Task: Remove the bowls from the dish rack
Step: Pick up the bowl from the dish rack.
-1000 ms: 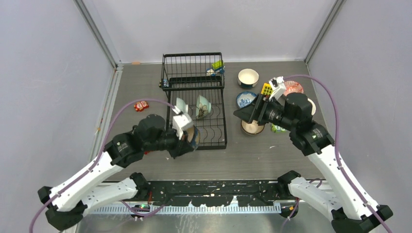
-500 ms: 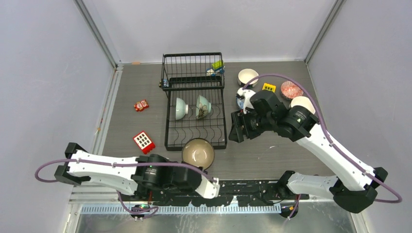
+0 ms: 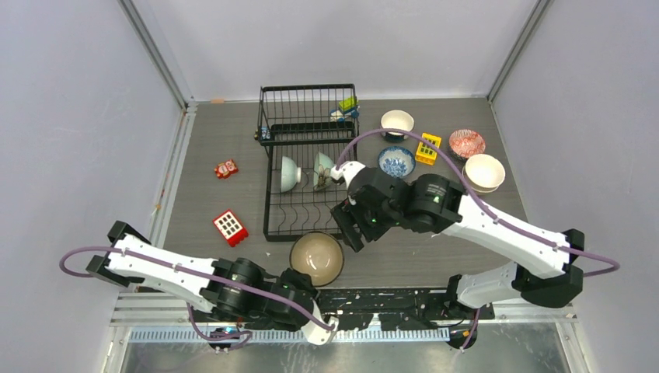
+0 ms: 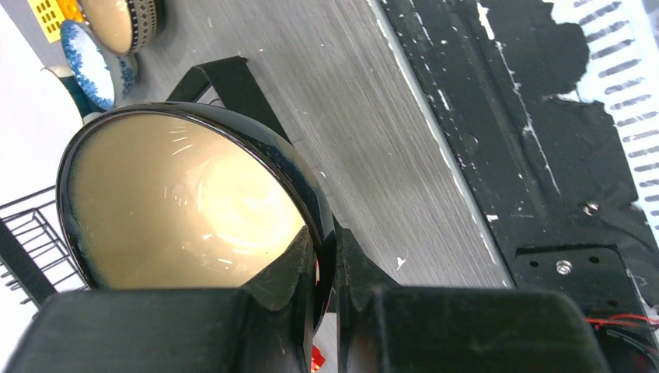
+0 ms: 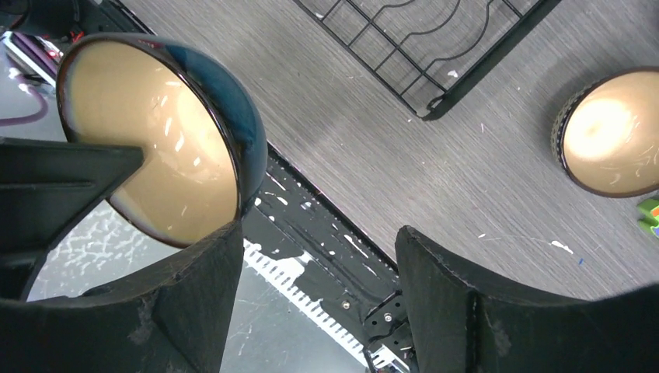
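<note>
The black wire dish rack (image 3: 311, 167) stands mid-table with a pale green bowl (image 3: 289, 174) and a second bowl (image 3: 324, 169) upright in its tines. A dark bowl with a cream inside (image 3: 317, 259) (image 4: 179, 210) (image 5: 151, 140) hangs just off the rack's front edge. My left gripper (image 3: 306, 284) (image 4: 329, 260) is shut on its rim, one finger inside and one outside. My right gripper (image 3: 347, 227) (image 5: 319, 291) hovers open above the rack's front right corner, beside that bowl, with nothing between its fingers.
To the right of the rack lie a white bowl (image 3: 397, 122), a blue-and-white bowl (image 3: 396, 162), a red-patterned bowl (image 3: 466, 143), a cream bowl (image 3: 484, 172) and a yellow block (image 3: 427, 148). A red block (image 3: 230, 227) lies left of the rack. The black base plate (image 3: 373, 299) runs along the near edge.
My right arm swung left from the unloaded bowls to the rack's front right corner, its jaws widening. My left arm drew back toward the near edge with the dark bowl.
</note>
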You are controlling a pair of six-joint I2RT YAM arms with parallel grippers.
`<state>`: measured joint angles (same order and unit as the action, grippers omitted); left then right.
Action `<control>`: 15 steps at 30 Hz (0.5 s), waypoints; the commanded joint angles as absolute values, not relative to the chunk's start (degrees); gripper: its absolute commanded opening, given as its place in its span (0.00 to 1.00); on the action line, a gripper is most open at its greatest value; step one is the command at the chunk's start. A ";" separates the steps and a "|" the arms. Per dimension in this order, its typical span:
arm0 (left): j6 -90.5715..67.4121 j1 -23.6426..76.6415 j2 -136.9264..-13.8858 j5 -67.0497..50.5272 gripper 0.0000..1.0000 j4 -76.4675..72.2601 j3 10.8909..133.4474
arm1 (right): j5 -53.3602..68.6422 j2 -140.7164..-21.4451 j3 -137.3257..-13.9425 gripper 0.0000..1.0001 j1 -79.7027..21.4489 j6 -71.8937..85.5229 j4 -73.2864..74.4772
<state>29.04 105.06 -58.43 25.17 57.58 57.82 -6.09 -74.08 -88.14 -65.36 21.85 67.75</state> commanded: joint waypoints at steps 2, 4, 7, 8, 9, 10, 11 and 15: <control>30.46 105.93 -56.13 25.87 0.00 57.74 59.40 | -15.80 -77.07 -92.93 0.75 -69.50 24.19 67.71; 30.50 105.99 -55.46 25.37 0.00 57.35 59.35 | -17.05 -78.30 -93.60 0.74 -70.30 24.59 67.60; 30.28 105.95 -55.07 24.56 0.00 57.00 59.20 | -17.56 -79.99 -94.39 0.72 -71.34 24.56 67.54; 30.20 105.98 -55.03 24.37 0.00 56.97 59.28 | -17.51 -80.54 -94.66 0.72 -71.83 24.60 67.54; 30.12 105.99 -55.10 24.09 0.00 57.00 59.30 | -17.53 -80.86 -94.86 0.72 -72.15 24.58 67.32; 30.07 106.00 -55.26 23.75 0.00 56.89 59.47 | -17.47 -81.23 -95.00 0.71 -72.62 24.65 67.15; 30.07 106.00 -55.40 23.54 0.00 56.80 59.61 | -17.48 -81.48 -95.27 0.71 -72.98 24.76 66.98; 29.95 106.00 -55.89 22.78 0.00 55.97 59.64 | -17.33 -82.26 -95.79 0.70 -73.99 25.43 65.94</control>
<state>28.99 105.71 -56.73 21.45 59.00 57.82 -15.73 -82.11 -93.01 -72.93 24.18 67.75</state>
